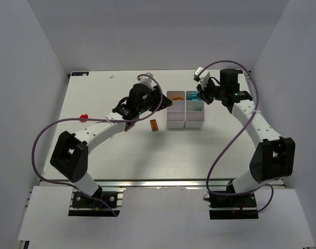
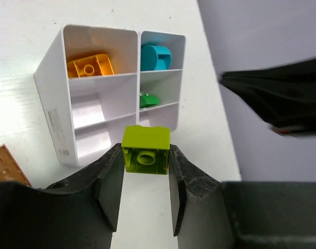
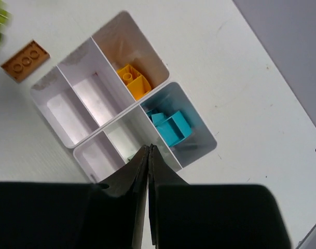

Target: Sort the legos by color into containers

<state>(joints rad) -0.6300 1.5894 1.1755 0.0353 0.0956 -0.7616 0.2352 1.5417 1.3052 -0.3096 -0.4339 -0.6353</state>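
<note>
My left gripper (image 2: 145, 174) clamped a lime-green brick (image 2: 146, 145), lower centre, near the white tray (image 2: 51, 109). I saw the right gripper (image 3: 149, 155) pinched shut, empty, above it.

Just a white tabletop (image 1: 163, 155) boxed in by plain pale walls (image 1: 28, 67) on three sides — soft even light, metal rail (image 1: 163, 183) along the near edge.

The left arm (image 1: 95, 132) stretched from lower left toward the frame's center, its jaws clamped on a green lego (image 2: 146, 150). The right arm (image 1: 256, 129) arched toward upper center, jaws pressed fully together.
</note>
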